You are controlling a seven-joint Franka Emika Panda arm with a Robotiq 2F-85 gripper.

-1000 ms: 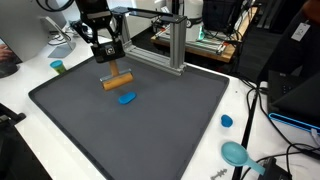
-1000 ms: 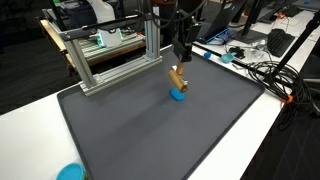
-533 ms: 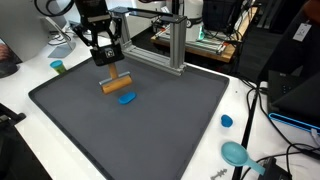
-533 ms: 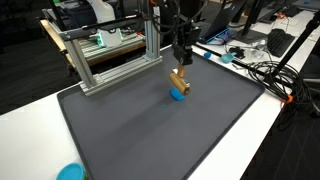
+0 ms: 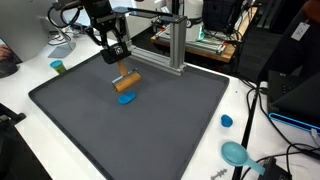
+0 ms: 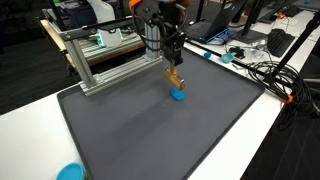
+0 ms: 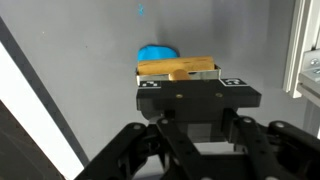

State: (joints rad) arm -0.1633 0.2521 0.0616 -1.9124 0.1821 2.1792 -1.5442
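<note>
- Wrist view shows the dark mat (image 7: 90, 60) spread beneath the gripper.
- Gripper (image 5: 122, 69): jaws narrow, clamped on the wooden roller.
- Wooden roller (image 7: 176, 68) sits tilted between the fingertips.
- Blue piece (image 7: 157, 52) lies on the mat just below the roller.

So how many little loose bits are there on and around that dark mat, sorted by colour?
Wooden: 1, the wooden roller held in the gripper.
Blue: 2, the blue piece on the dark mat and the blue cap beside it.
Teal: 2, the teal cup and the teal scoop.
Total: 5.
</note>
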